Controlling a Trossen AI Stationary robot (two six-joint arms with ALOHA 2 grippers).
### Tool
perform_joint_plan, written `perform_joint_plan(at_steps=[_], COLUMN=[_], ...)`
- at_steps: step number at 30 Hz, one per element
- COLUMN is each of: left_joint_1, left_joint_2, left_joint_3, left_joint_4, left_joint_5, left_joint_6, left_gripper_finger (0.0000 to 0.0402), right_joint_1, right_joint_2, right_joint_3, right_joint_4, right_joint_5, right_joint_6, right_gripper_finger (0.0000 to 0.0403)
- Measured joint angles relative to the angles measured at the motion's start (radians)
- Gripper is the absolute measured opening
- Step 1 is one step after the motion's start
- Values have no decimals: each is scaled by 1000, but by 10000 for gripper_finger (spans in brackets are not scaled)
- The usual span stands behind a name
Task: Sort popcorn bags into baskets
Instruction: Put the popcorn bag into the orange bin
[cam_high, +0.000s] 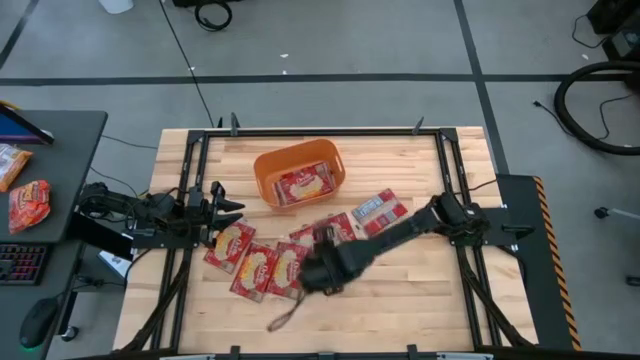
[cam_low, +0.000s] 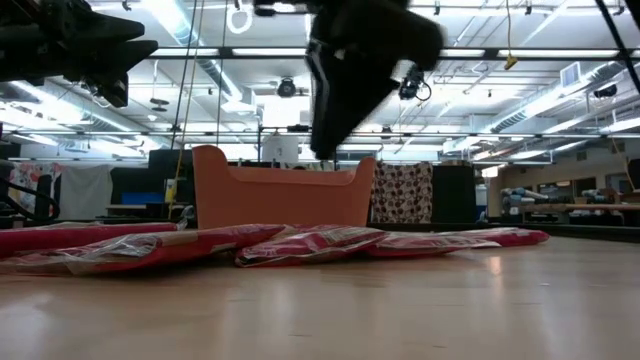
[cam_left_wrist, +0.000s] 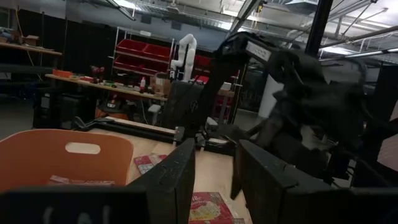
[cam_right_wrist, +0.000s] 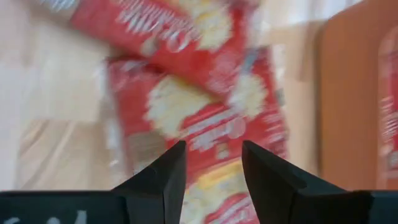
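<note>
Flat red popcorn bags (cam_high: 256, 264) with yellow-and-white print lie scattered across the middle of the high view, long axes slanting various ways, one more lying inside the rounded orange plastic basket (cam_high: 262, 166) just above them. The right gripper (cam_right_wrist: 211, 163) hangs over the pile, fingers spread and empty. The left gripper (cam_left_wrist: 214, 171), also spread, waits at middle left.

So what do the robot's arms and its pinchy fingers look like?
Both arms are dark, nearly black, built from chunky jointed pieces. The left arm has a tangle of black cables at its base. The right arm is a long thick tube with rounded joints. The right gripper has two flat, dark fingers with slanted tips, like wedges. The left gripper has the same two blocky fingers.
</note>
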Motion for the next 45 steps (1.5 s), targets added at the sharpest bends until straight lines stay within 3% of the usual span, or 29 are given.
perform_joint_plan(at_steps=[5, 15, 19, 32, 36, 43, 45], left_joint_1=[0, 0, 0, 0, 0, 0, 0], left_joint_2=[0, 0, 0, 0, 0, 0, 0], left_joint_3=[0, 0, 0, 0, 0, 0, 0], left_joint_4=[0, -5, -5, -5, -5, -6, -6], left_joint_5=[-9, -11, -11, -11, -11, -11, -11], left_joint_6=[1, 2, 2, 2, 2, 2, 2], left_gripper_finger=[123, 123, 123, 123, 123, 123, 123], right_joint_1=[67, 171, 179, 125, 101, 80, 80], right_joint_2=[1, -1, -1, 0, 0, 0, 0], right_joint_3=[-56, -215, -273, -366, -364, -362, -345], right_joint_4=[69, 167, 209, 405, 459, 486, 463], right_joint_5=[0, 138, 201, 223, 207, 190, 190], right_joint_6=[52, -4, -14, -181, -221, -168, -163], right_gripper_finger=[175, 188, 188, 184, 150, 24, 9])
